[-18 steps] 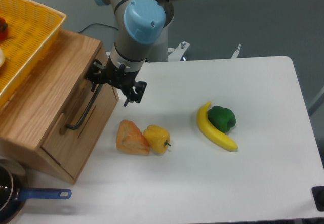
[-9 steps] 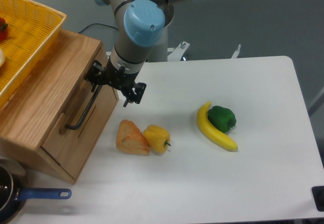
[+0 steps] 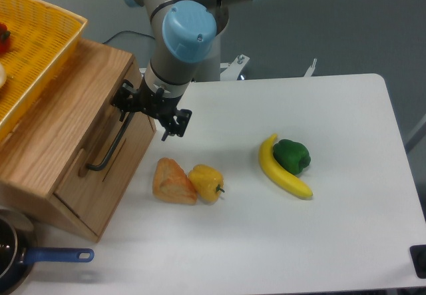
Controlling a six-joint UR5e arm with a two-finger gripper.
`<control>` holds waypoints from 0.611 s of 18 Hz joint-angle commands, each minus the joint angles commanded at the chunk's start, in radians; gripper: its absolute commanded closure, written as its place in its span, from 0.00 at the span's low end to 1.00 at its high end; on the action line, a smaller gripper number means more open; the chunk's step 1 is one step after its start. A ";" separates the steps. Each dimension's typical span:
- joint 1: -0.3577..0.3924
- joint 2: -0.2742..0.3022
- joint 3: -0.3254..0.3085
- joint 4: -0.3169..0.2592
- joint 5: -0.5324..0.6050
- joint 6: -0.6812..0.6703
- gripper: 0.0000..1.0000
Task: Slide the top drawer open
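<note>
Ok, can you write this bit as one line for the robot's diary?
gripper: at upper end of black bar handle | top drawer: barely out | grip: unclear

The arm reaches down from the top of the frame, blue-capped wrist angled left, its black gripper (image 3: 150,111) low with fingers spread apart

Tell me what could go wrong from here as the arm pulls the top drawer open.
The gripper sits at the far end of the black bar handle, so an off-centre pull might skew the top drawer or slip off. The bread and yellow pepper lie just in front and could get pushed as it slides out.
</note>
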 joint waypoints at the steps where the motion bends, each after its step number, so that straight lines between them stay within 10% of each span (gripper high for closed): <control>1: 0.000 -0.005 0.000 0.000 0.000 0.000 0.00; 11: -0.002 -0.011 0.000 0.003 0.006 0.000 0.00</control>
